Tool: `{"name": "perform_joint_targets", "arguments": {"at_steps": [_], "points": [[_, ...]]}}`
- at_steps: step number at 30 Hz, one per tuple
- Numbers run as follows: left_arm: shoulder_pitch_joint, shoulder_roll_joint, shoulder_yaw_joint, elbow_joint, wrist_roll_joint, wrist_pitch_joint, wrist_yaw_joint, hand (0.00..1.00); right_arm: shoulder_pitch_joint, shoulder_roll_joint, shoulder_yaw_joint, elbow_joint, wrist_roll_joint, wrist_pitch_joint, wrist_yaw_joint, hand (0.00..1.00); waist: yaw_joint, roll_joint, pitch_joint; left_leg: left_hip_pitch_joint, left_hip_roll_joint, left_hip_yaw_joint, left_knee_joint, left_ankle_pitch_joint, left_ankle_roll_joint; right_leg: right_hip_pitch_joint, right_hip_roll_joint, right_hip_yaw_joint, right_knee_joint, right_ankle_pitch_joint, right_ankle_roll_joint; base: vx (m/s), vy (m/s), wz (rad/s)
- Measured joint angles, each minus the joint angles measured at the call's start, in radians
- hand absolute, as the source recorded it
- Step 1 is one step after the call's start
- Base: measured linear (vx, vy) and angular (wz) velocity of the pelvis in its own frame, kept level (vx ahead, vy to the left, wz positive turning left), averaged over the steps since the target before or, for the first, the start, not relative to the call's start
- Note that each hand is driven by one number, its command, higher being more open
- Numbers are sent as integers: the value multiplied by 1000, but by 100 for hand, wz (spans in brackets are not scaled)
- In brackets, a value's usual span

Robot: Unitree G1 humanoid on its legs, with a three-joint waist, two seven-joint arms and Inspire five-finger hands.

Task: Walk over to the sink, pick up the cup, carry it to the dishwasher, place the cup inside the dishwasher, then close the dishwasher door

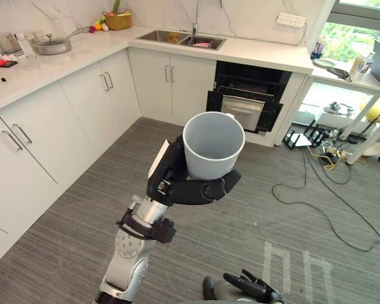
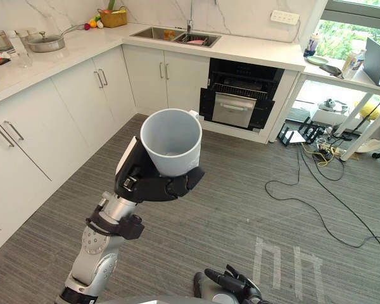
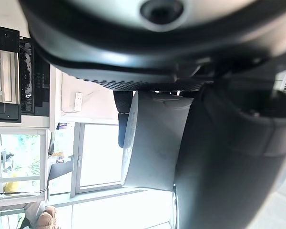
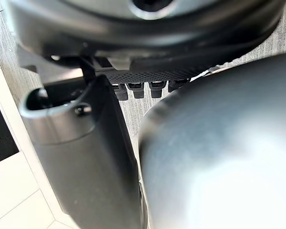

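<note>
Pale grey cup (image 1: pixel 213 144) stands upright, mouth up, in the left hand (image 1: pixel 177 187), whose dark fingers and thumb curl round its lower wall, raised above the grey striped floor (image 1: pixel 240 215). Far ahead the sink (image 1: pixel 182 39) is set in the white counter (image 1: pixel 259 50), and the black dishwasher (image 1: pixel 247 95) stands just right of it under the counter, its door tipped partly open. Right hand (image 1: pixel 248 288) hangs low, fingers loosely spread, holding nothing. A pan (image 1: pixel 50 45) rests on the counter's left stretch

Pan (image 1: pixel 50 45) and basket (image 1: pixel 118 21) (both on counter (image 1: pixel 69 61))
</note>
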Motion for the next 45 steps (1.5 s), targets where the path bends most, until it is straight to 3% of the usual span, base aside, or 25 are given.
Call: {"name": "perform_joint_targets", "arguments": {"at_steps": [5, 10, 12, 14, 15, 16, 17, 18, 20, 22, 23, 24, 25, 26, 27, 28, 30, 33, 34, 35, 37, 39, 41, 44, 45], "points": [[1, -18, 1, 30, -3, -13, 5, 0, 5, 4, 0, 9, 1, -19, 2, 100, -4, -4, 3, -9, 1, 7, 6, 0, 0, -3, 4, -6, -25, 8, -3, -4, -1, -2], [55, -94, 13, 93, -61, -32, 131, 0, 23, 34, 1, 50, 38, -127, 11, 100, -2, -34, 23, -47, 19, 7, 52, -5, -9, -14, -24, -93, -34, -14, -33, -19, -23, 2], [77, -126, 38, 121, -90, -53, 195, 0, 28, 29, 0, 70, 47, -180, 27, 100, 7, -25, 33, -75, 53, 15, 90, -32, -18, -30, -38, -157, 15, -33, -40, -21, -102, -9], [133, -168, 103, 140, -137, -79, 302, 0, 44, 29, 3, 83, 57, -235, 55, 100, 37, -27, 41, -95, 106, 42, 243, -114, -33, -16, -65, -178, 274, -216, -3, 114, -150, -21], [146, -166, 114, 140, -158, -86, 341, 0, 51, 32, 6, 96, 57, -245, 59, 100, 41, -43, 48, -178, 133, 46, 447, -134, 0, 21, -60, -153, 250, -305, -13, 158, -143, 9], [160, -172, 116, 142, -174, -86, 372, 0, 49, 28, 5, 99, 58, -252, 64, 100, 41, -34, 61, -243, 177, 37, 594, -123, 25, 33, -60, -175, 257, -321, -2, 150, -176, 61], [194, -185, 113, 142, -199, -86, 405, 0, 48, 13, 7, 99, 57, -255, 73, 100, 35, -22, 65, -350, 229, 13, 804, -48, 74, 67, -58, -216, 243, -336, -14, 131, -166, 94], [218, -186, 113, 153, -209, -86, 420, 0, 34, 0, 6, 131, 57, -255, 75, 100, 35, -24, 74, -416, 271, 10, 884, -46, 66, 110, -65, -253, 207, -351, -27, 158, -131, 101], [216, -173, 110, 201, -210, -86, 418, 0, 3, -22, 4, 207, 55, -252, 85, 100, 57, -28, 83, -456, 280, 49, 796, -59, 56, 193, -89, -299, 123, -338, -15, 285, -101, 97], [216, -171, 113, 234, -210, -85, 414, 0, -20, -49, -4, 268, 56, -252, 105, 100, 58, -35, 88, -468, 233, 73, 588, -52, 35, 267, -123, -343, 46, -313, 5, 302, -22, 84], [215, -172, 118, 234, -210, -84, 412, 0, -33, -68, -6, 298, 55, -252, 117, 100, 59, -36, 90, -473, 177, 57, 423, -17, 2, 309, -148, -361, 0, -304, 21, 383, 70, 46], [214, -173, 120, 227, -209, -84, 412, 0, -41, -82, -17, 323, 54, -252, 134, 100, 66, -36, 90, -478, 122, 25, 250, 57, -17, 347, -164, -365, -49, -292, 42, 393, 103, 24], [214, -173, 121, 223, -208, -85, 412, 0, -43, -85, -23, 333, 54, -252, 140, 100, 76, -36, 90, -481, 98, -6, 183, 133, -21, 366, -170, -357, -75, -285, 53, 353, 141, -25], [213, -173, 123, 209, -206, -88, 412, 0, -46, -91, -26, 339, 54, -252, 151, 100, 94, -30, 89, -485, 78, -65, 103, 235, -62, 394, -167, -332, -121, -274, 73, 381, 189, -60], [207, -175, 127, 203, -202, -93, 413, 0, -56, -90, -39, 346, 55, -252, 164, 100, 101, -22, 83, -499, 78, -94, 105, 322, -63, 415, -162, -307, -152, -269, 97, 406, 221, -68], [199, -173, 132, 205, -201, -93, 414, 0, -63, -86, -42, 354, 54, -251, 163, 100, 101, -25, 79, -497, 68, -86, 124, 322, -17, 425, -173, -289, -163, -267, 109, 439, 264, -41], [139, -171, 142, 235, -196, -85, 414, 0, -79, -67, -72, 358, 53, -244, 159, 100, 81, -48, 88, -503, 44, -59, 243, 246, 36, 458, -211, -205, -184, -199, 157, 434, 305, -19], [119, -170, 136, 235, -192, -85, 406, 0, -48, -51, -112, 354, 54, -252, 160, 100, 76, -46, 71, -496, 30, -51, 363, 156, 49, 489, -241, -171, -130, -153, 154, 397, 333, -9], [105, -172, 117, 236, -190, -84, 389, 0, -18, -48, -145, 351, 56, -259, 162, 100, 68, -32, 43, -468, 15, -54, 347, 80, 64, 457, -258, -174, -20, -155, 154, 395, 300, 36], [80, -166, 93, 237, -186, -82, 372, 0, -7, -34, -195, 342, 65, -272, 165, 100, 60, -47, 36, -422, -27, -58, 314, 32, 65, 378, -309, -160, 186, -148, 144, 421, 297, 38], [71, -145, 77, 238, -184, -70, 366, 0, -4, -16, -243, 312, 79, -304, 177, 100, 48, -59, 47, -320, -93, -62, 245, 16, 94, 226, -373, -98, 531, -93, 102, 405, 222, 25], [76, -134, 71, 238, -143, -61, 374, 0, -3, -1, -232, 279, 79, -323, 191, 100, 26, -48, 49, -212, -97, -78, 175, 6, 104, 127, -302, -78, 677, -172, 86, 382, 140, 22], [65, -123, 54, 239, -105, -60, 374, 0, -4, 40, -225, 231, 79, -336, 195, 100, 20, -41, 46, -108, -88, -85, 73, 10, 84, -7, -204, -148, 575, -264, 78, 432, 53, 13], [51, -117, 50, 245, -107, -30, 373, 0, -5, 65, -193, 180, 80, -327, 177, 100, -3, -5, 63, -14, -18, -50, 29, -13, 36, -84, -85, -242, 275, -258, 42, 594, -37, 4], [49, -119, 50, 249, -108, -25, 373, 0, 4, 74, -163, 178, 77, -308, 170, 100, -1, 8, 67, 22, 20, -14, 40, -32, 4, -92, -8, -236, 89, -175, 0, 595, -70, -18]]}}
